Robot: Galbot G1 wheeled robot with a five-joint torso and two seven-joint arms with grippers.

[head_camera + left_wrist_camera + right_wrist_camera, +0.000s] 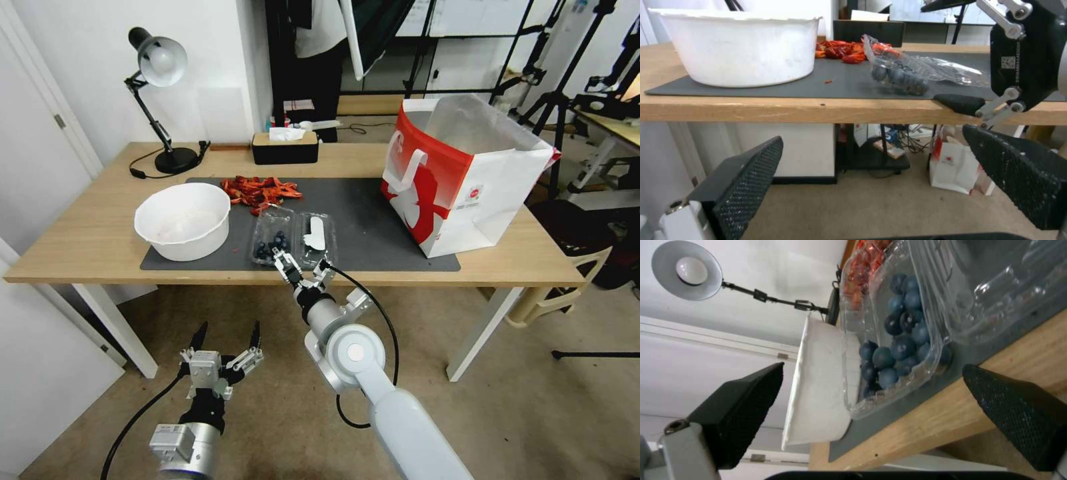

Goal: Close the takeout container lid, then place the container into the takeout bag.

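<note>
The takeout container lies open on the dark mat near the table's front edge, with blueberries in its clear tray. Its lid, clear with a white label, lies flat beside the tray toward the bag. My right gripper is open at the table's front edge, just short of the container, one finger before the tray and one before the lid. My left gripper is held open slightly above table height, in front of the table. The red and white takeout bag stands open at the right.
A big white bowl sits on the mat left of the container, with red scraps behind it. A black tissue box and a desk lamp stand at the back. Bare mat lies between the container and the bag.
</note>
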